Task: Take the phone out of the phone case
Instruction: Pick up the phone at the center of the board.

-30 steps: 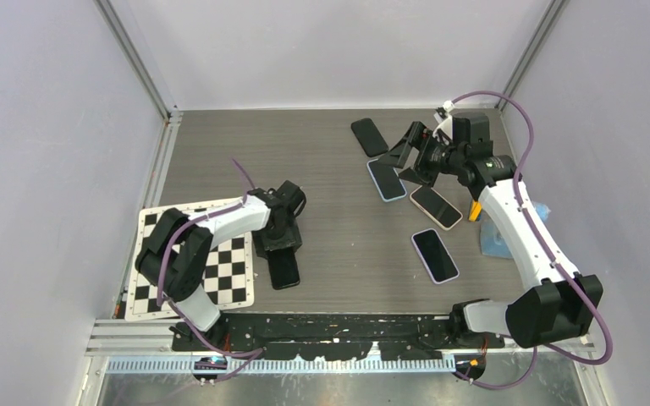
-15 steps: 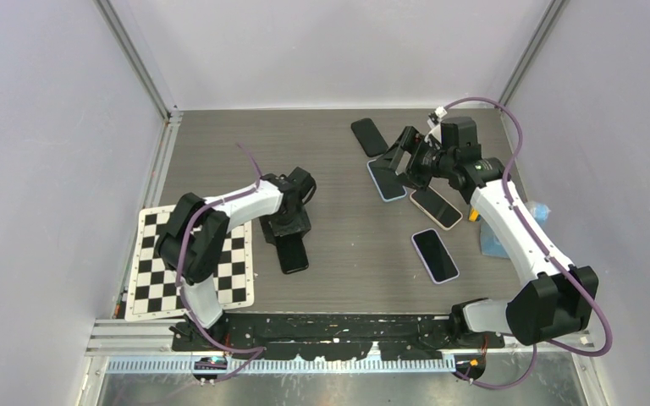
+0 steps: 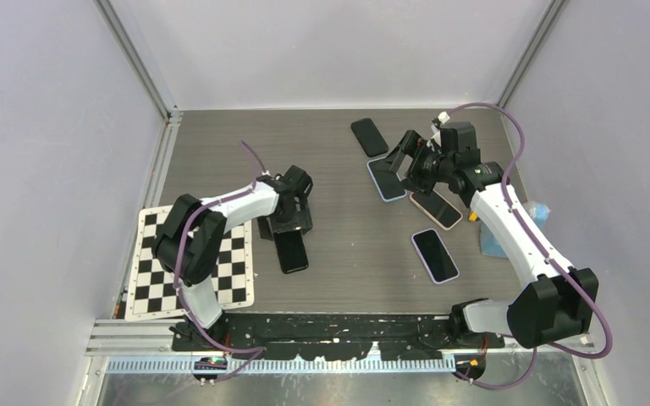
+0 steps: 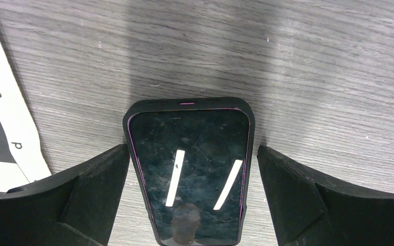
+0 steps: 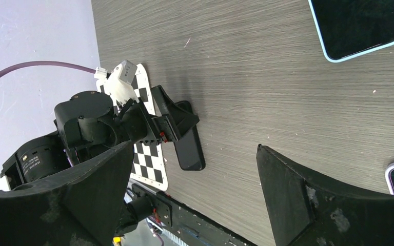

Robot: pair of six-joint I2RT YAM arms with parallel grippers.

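Left wrist: left end effector (image 4: 194, 177) apart astride the phone (image 4: 187, 148); right end effector (image 5: 195, 200) likewise apart

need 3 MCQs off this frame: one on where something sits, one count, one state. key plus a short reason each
1. The checkerboard sheet lies:
A) at the table's far edge
B) under the right gripper
C) at the table's near left corner

2. Phones lying on the table:
A) three
B) five
C) seven

3. The left gripper is:
A) open, the black-cased phone flat between its fingers
B) shut on a phone, lifting it
C) shut, over the checkerboard

Key:
1 C: the top view shows it at the near left.
2 B: the black-cased phone, plus a black phone, blue-cased phone, pinkish-cased phone and pale-cased phone.
3 A: the left wrist view shows both fingers spread wide beside the phone, which lies on the table.
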